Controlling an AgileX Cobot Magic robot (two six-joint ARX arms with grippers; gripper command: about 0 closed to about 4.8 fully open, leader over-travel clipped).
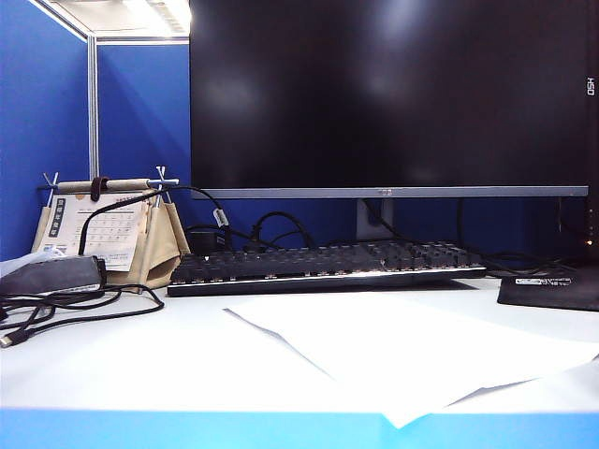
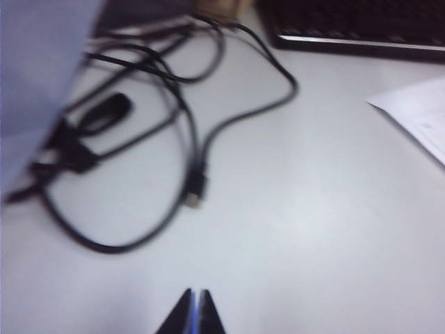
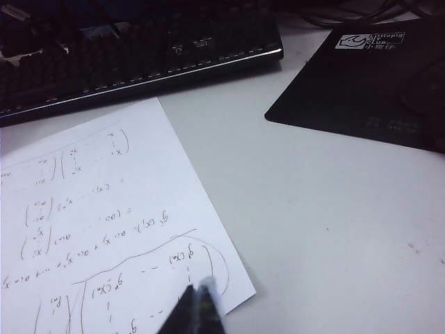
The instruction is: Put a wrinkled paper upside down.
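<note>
The wrinkled paper (image 1: 412, 346) lies flat on the white table in front of the keyboard, with one corner reaching past the table's front edge. In the right wrist view its handwritten side (image 3: 125, 209) faces up. My right gripper (image 3: 198, 284) is shut, its tips well away from the paper; nothing shows between the fingers. My left gripper (image 2: 195, 292) is shut too, over bare table beside a tangle of cables, with a corner of the paper (image 2: 417, 115) well off to one side. Neither gripper shows in the exterior view.
A black keyboard (image 1: 328, 262) lies behind the paper under a large dark monitor (image 1: 393, 94). A black mouse pad (image 1: 552, 285) sits at the right. At the left are black cables (image 1: 75, 304) and a calendar card on a beige stand (image 1: 103, 224).
</note>
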